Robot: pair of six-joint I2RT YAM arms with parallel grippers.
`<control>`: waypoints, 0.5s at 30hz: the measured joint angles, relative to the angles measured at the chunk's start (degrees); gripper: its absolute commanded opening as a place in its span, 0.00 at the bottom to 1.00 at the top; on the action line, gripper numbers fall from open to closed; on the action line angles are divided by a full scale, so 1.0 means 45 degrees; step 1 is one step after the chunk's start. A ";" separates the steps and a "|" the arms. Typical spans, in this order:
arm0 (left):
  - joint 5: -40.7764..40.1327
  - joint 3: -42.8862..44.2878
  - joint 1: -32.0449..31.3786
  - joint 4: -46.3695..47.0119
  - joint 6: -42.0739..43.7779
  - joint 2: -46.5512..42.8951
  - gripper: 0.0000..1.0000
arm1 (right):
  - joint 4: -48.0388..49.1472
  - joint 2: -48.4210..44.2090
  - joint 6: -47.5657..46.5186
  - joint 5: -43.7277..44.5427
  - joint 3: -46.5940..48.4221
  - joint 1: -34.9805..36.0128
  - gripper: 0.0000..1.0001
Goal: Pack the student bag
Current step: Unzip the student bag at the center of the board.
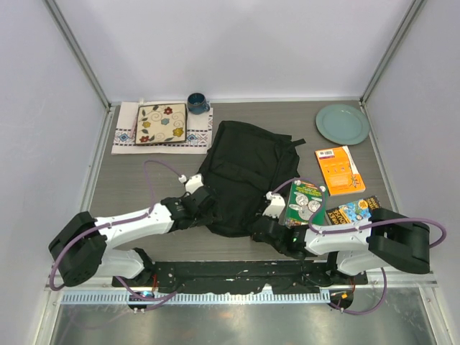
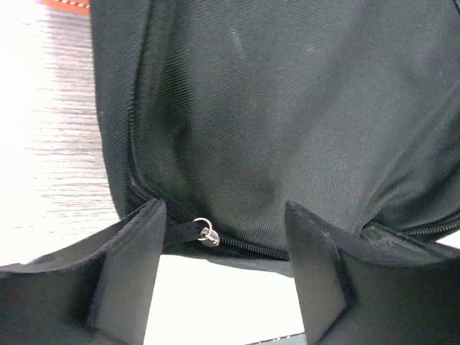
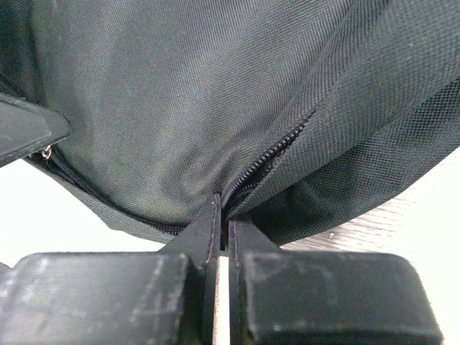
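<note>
Grey tabletop (image 1: 129, 187). Left pincer (image 2: 226, 215) open astride the zip pull (image 2: 208, 234) on the near edge of the student bag (image 1: 244, 172), mid-tabletop; right pincer (image 3: 224, 215) closed, pinching that edge's fabric. Bag likely soft, limp: take the pull.

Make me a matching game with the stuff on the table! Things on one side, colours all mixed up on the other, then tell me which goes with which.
Things:
1. student bag
2. plate
3. mug
4. book nearest the plate

Colours:
a. orange
b. black
c. pale green
d. dark blue

Right pairs: 1-b, 2-c, 3-d, 4-a.
</note>
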 measured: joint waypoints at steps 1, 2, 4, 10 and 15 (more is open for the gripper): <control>-0.0044 -0.0053 0.0010 0.0034 -0.0073 0.0034 0.56 | 0.0044 0.0097 0.0083 0.0049 0.0029 0.0024 0.00; -0.0141 -0.0121 0.0019 0.0063 -0.0126 0.0058 0.51 | 0.0073 0.0170 0.0141 0.0097 0.0044 0.0039 0.00; -0.0287 -0.0316 0.0044 0.0121 -0.0170 0.0063 0.08 | 0.0117 0.0248 0.0238 0.0189 0.0049 0.0073 0.00; -0.0291 -0.0952 0.0087 0.0821 -0.0505 -0.0005 0.00 | -0.0063 0.0112 0.0680 0.0301 0.0049 0.0121 0.31; 0.0044 -0.1447 0.0083 0.1171 -0.0704 -0.0651 0.00 | -0.1462 -0.1365 0.0933 0.0034 0.0068 0.0121 0.69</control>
